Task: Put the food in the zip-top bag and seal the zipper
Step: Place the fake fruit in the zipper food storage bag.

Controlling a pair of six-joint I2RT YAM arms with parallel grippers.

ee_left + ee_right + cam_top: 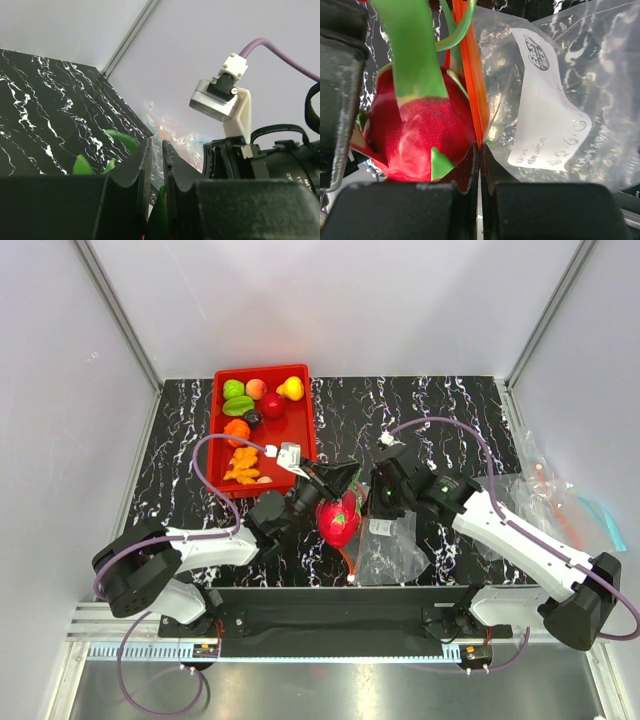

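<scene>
A magenta toy fruit (338, 522) with green leaves hangs over the table's middle. My left gripper (345, 480) is shut on one of its green leaves (161, 210), which shows between the fingertips of the left gripper (156, 146). The zip-top bag (392, 550) lies just right of the fruit, clear with a white label (547, 120). My right gripper (383, 496) is shut on its orange zipper (470, 75), and in the right wrist view the right gripper (479, 148) pinches the strip. There the fruit (415, 140) touches the zipper's left side.
A red tray (300, 430) at the back left holds several more food pieces: green, red, yellow, orange and dark ones. Loose clear bags (545, 500) lie at the table's right edge. White walls enclose the table on three sides.
</scene>
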